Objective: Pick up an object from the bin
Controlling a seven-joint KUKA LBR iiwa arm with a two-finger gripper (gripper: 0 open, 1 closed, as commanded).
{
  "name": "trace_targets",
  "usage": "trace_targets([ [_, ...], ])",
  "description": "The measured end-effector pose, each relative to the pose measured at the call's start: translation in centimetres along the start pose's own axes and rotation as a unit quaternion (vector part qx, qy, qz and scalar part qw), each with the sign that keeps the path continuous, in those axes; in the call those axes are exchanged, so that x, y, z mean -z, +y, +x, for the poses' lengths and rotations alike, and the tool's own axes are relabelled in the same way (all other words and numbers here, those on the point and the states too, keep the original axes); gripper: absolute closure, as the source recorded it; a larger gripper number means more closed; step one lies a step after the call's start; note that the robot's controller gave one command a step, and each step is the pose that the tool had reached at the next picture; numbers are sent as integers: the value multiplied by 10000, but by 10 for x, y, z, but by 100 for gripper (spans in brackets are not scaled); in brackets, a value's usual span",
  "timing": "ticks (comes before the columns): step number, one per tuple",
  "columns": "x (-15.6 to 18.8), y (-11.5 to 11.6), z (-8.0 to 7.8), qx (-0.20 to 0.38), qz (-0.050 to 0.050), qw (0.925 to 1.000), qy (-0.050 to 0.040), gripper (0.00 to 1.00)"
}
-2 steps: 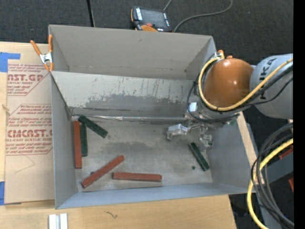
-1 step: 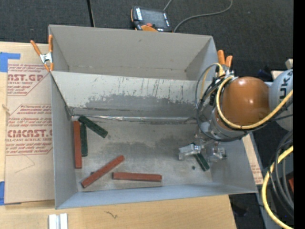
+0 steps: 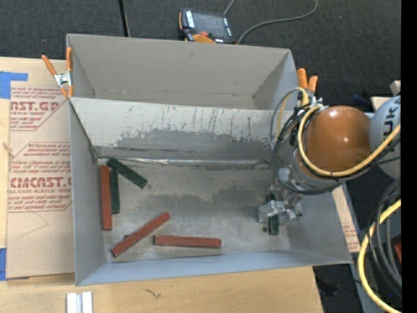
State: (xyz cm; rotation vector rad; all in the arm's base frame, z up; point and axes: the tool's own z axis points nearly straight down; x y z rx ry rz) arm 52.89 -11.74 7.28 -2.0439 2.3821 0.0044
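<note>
Where the arm [image 3: 386, 124] reached in from the right, its gripper [image 3: 276, 219] stood low in the right part of the grey bin [image 3: 195, 77], close above the floor and near the right wall. The jaws were drawn near together, and between their tips sat a short dark green piece [image 3: 272, 226], standing about upright. Whether its lower end touched the floor I could not tell. The rounded orange cover [image 3: 335, 139] on the wrist sat above the gripper, over the bin's right rim.

The other things lay well apart from the gripper, on the left half of the floor. A long red-brown stick [image 3: 105, 197] lay along the left wall, and just beside it an upright dark green stick [image 3: 115, 193] ran parallel. A slanted dark green stick [image 3: 128, 174] lay at their far ends, meeting the other green one there. Nearer the front wall lay a slanted red-brown stick [image 3: 140, 235] and a level red-brown stick [image 3: 187, 242], their near ends close together but apart
</note>
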Motion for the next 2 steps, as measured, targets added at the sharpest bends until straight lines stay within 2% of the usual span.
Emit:
trace_targets([
  [1, 161, -3, -16, 384, 40, 9993, 11, 100],
  [2, 252, -21, -46, 1550, 32, 9879, 6, 100],
])
